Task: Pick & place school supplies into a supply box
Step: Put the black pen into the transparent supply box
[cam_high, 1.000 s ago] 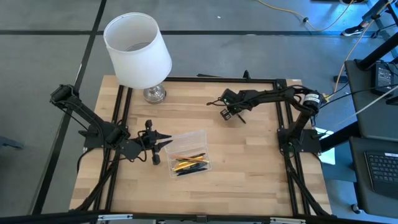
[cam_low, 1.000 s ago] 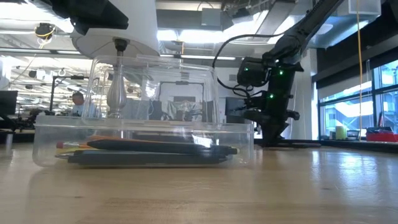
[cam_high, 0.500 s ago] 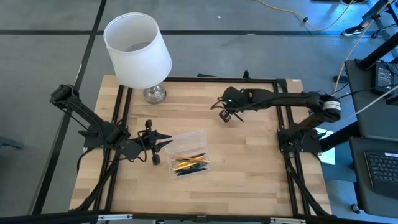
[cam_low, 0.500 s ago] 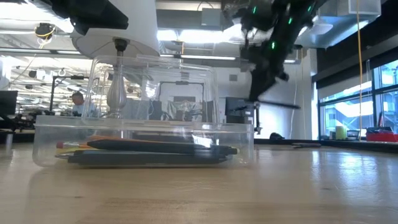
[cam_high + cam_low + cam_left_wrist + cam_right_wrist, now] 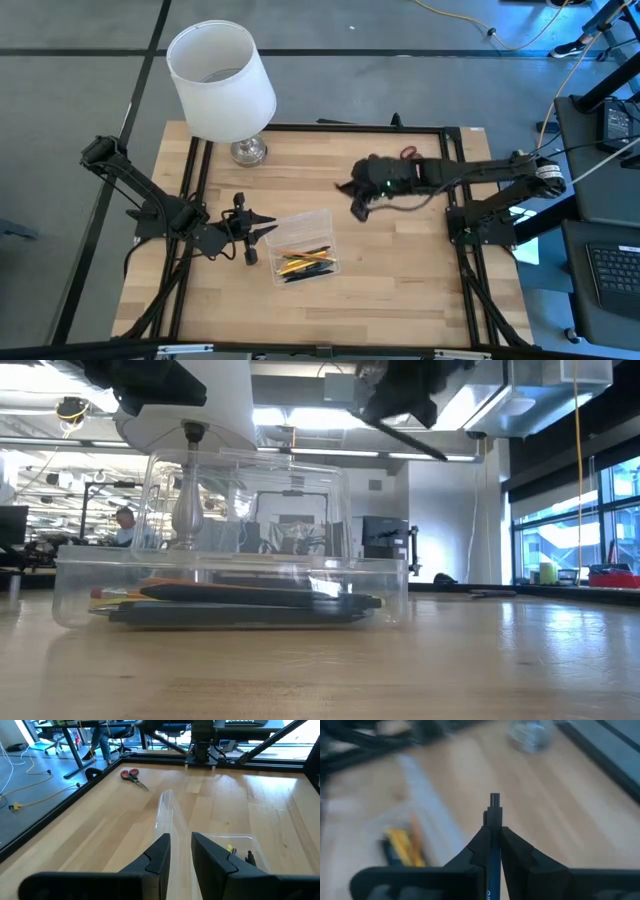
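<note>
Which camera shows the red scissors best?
The left wrist view: the scissors lie in plain sight on the wood, red handles clear. The high view shows only a tiny red speck by the right arm. The low and right wrist views miss them.

A pale wooden table (image 5: pixel 400 270) with a black frame along its edges carries a white-shaded lamp (image 5: pixel 222 80) at its far left corner. The clear supply box (image 5: pixel 303 246) sits near the middle, holding pencils and pens (image 5: pixel 303 262). Red-handled scissors (image 5: pixel 409 154) lie at the far right edge.
</note>
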### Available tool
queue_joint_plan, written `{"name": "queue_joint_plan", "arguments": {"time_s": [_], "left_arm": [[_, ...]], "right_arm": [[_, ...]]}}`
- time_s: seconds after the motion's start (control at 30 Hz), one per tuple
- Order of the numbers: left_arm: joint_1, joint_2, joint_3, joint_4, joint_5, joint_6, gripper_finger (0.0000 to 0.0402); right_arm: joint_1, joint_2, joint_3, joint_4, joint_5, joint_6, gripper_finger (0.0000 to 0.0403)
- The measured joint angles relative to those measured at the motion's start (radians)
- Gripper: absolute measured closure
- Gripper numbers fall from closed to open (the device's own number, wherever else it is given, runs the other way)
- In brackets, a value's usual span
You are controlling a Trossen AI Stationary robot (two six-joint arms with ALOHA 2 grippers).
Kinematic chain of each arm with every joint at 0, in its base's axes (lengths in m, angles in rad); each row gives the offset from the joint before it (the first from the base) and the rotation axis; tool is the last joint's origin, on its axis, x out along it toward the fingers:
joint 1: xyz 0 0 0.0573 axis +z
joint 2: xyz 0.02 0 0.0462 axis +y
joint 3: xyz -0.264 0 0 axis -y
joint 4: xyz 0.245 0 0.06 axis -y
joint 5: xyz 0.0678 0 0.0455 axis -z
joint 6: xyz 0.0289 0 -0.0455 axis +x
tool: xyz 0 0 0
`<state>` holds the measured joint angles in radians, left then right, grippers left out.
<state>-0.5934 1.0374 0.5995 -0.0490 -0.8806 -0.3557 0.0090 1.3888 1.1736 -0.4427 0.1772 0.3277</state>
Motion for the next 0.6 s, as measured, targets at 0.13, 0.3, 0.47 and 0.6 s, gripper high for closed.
{"name": "queue_joint_plan", "arguments": {"time_s": [0.13, 0.3, 0.47, 0.6], "left_arm": [[0.0, 0.0, 0.0, 0.0, 0.0, 0.0, 0.0329], [0.0, 0.0, 0.0, 0.0, 0.0, 0.0, 0.0329], [0.0, 0.0, 0.0, 0.0, 0.0, 0.001, 0.0329], [0.0, 0.0, 0.0, 0.0, 0.0, 0.001, 0.0329]], "right_arm": [[0.086, 0.026, -0.001, 0.075, -0.014, 0.0, 0.0361], [0.183, 0.065, -0.001, 0.2, -0.014, -0.046, 0.036], [0.248, 0.152, -0.001, 0.383, -0.044, -0.11, 0.036], [0.27, 0.265, -0.002, 0.501, -0.048, -0.185, 0.036]]}}
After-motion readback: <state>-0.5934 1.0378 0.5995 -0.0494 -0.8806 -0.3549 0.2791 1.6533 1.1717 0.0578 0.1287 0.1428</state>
